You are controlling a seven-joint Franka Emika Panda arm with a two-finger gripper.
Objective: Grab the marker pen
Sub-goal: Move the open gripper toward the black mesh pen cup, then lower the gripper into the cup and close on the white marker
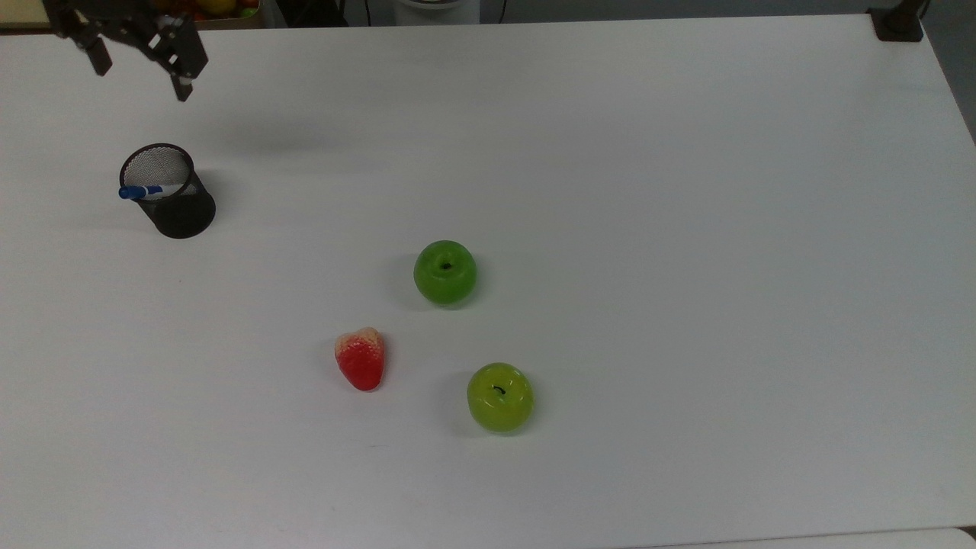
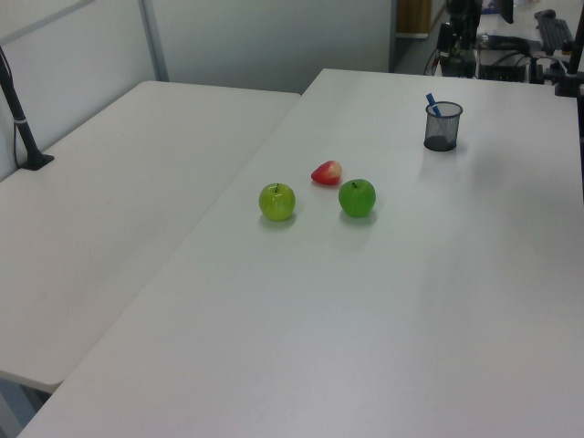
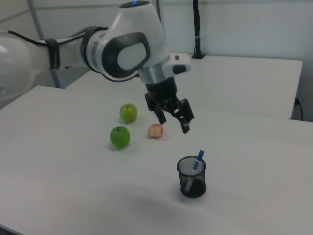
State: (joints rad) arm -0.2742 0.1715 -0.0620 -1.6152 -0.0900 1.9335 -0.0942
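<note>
One black two-finger gripper, fingers spread wide and empty, hangs above the broad white tabletop, near the top view's upper-left corner. Just below it there, the white-barrelled, blue-capped marker pen leans inside a black wire-mesh cup. Two green apples and one red strawberry sit mid-table, well apart from every edge.

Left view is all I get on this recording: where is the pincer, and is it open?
Observer: The right view shows the pincer open and empty, up in the air.
Operator: Is it over the mesh cup?
Observer: No. In the top view it is apart from the mesh cup, nearer the picture's top edge.
Operator: How does the marker pen sit?
Observer: In the top view the marker pen leans on the cup's rim, with its blue cap poking out toward the top view's left.
</note>
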